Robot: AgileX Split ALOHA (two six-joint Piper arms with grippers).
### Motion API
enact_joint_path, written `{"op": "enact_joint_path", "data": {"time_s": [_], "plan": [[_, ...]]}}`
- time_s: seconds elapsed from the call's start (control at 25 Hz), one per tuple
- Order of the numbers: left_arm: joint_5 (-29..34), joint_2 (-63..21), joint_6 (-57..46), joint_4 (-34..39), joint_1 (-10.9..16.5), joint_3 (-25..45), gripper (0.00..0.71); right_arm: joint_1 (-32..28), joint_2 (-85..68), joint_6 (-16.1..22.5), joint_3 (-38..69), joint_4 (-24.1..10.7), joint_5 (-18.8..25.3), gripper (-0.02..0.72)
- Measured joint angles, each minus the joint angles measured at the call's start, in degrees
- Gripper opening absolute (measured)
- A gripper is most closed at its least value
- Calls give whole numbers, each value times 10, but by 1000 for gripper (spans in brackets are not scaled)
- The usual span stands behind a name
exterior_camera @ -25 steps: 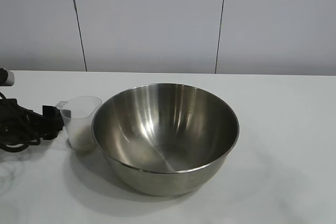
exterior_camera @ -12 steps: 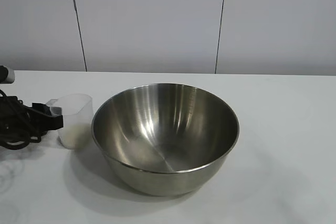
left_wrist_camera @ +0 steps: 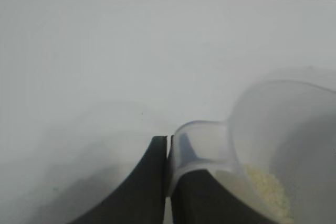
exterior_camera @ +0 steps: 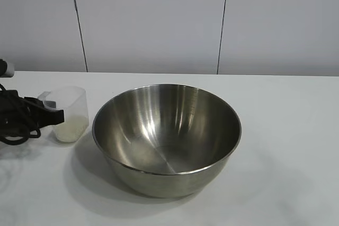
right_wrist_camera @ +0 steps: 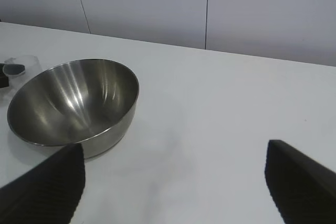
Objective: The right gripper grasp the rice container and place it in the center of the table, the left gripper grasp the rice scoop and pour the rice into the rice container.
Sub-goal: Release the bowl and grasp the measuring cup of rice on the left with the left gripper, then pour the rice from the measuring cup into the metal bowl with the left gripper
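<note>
Plastic rice scoop (exterior_camera: 70, 114), light and slick: left pincer (exterior_camera: 52, 115) clamping handle tab; right pincer (right_wrist_camera: 173, 182) gaping, empty.

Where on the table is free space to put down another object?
Bare table lies right of the rice container, plus the strip behind it toward the wall. Crowded: its left side, where the left claw grips the rice scoop.
</note>
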Motion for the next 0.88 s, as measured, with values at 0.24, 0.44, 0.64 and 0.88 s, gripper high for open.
{"op": "enact_joint_path", "data": {"time_s": [0.24,0.44,0.64,0.88], "plan": [[1,-49,28,39,0,0,6,0,0,0,0,2,0,638],[63,-145,74,70,0,-13,6,0,0,0,0,3,0,638],[249,-243,101,113,-15,-66,6,0,0,0,0,7,0,638],[446,-297,179,119,-98,-163,4,0,0,0,0,12,0,638]]}}
